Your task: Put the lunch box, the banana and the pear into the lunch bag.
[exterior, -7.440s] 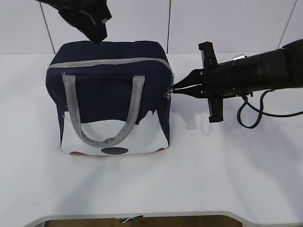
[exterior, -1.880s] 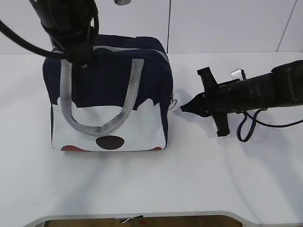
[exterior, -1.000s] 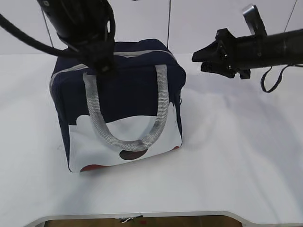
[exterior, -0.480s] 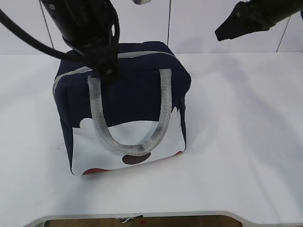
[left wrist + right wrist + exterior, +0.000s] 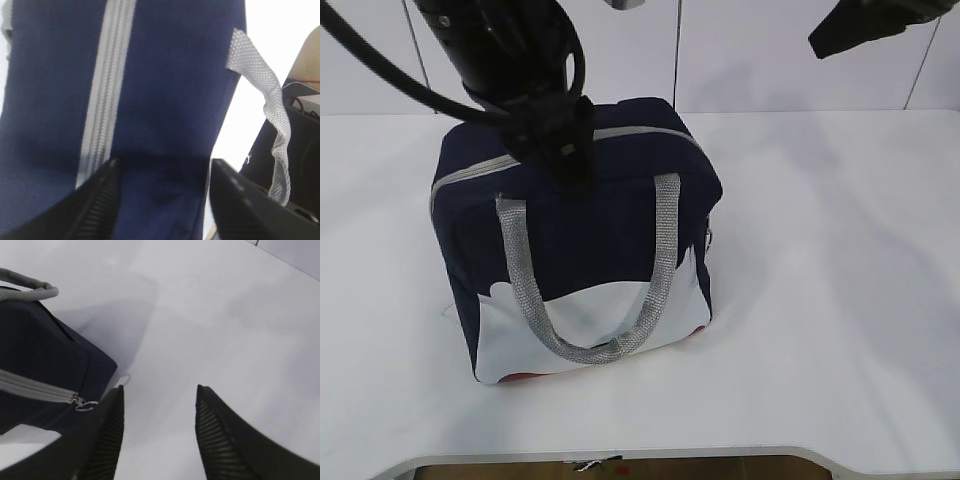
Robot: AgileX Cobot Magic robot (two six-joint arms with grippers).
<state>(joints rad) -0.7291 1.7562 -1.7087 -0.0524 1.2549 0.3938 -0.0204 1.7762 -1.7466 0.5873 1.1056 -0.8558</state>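
Left claw (image 5: pixel 160 172): fingers spread apart, straddling the top of the lunch bag (image 5: pixel 585 240) beside its zipper (image 5: pixel 105 95); nothing clamped.
Right claw (image 5: pixel 159 405): fingers apart, empty, hanging in the air to the right of the bag, above the tabletop (image 5: pixel 820 280).
Lunch bag: upright on the tabletop, zipped shut, ring pull (image 5: pixel 85 405) at its right end.
Handle (image 5: pixel 590 340): drooping down the bag's front.
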